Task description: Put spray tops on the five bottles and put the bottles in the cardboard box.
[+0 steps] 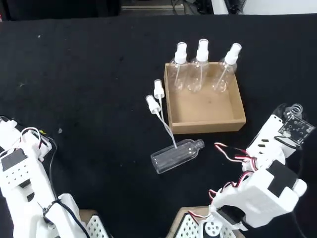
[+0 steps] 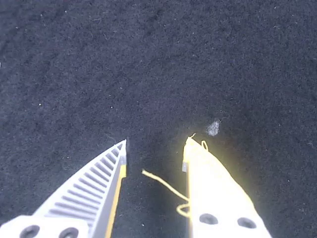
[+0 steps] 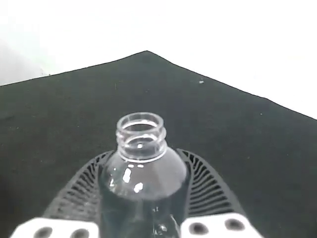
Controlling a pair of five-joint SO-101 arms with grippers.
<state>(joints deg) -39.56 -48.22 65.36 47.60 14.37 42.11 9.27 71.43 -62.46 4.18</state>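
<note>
Left end effector (image 2: 154, 146): fingers spread apart with nothing between them, poised over the bare black bench (image 2: 148, 59); a yellow thread (image 2: 163, 183) trails from one finger and a fleck of lint (image 2: 213, 128) lies just beyond the tip.

Centre of the bench, high view: two loose spray tops (image 1: 152, 103) (image 1: 158, 89) lie side by side just left of the cardboard box (image 1: 208, 127), their dip tubes running toward the near edge. The lying bottle (image 1: 176, 155) rests on its side near the box's front left corner, its open neck toward the right. One tube appears to reach its shoulder, though contact cannot be confirmed.

Inside the box, three capped bottles (image 1: 178, 69) (image 1: 199, 67) (image 1: 225, 69) stand in a row against the far wall.

Right end effector (image 3: 143, 158): closed around the held bottle (image 3: 141, 144), which stands upright between the fingers with its threaded neck open. In the high view this arm sits right of the box.
</note>
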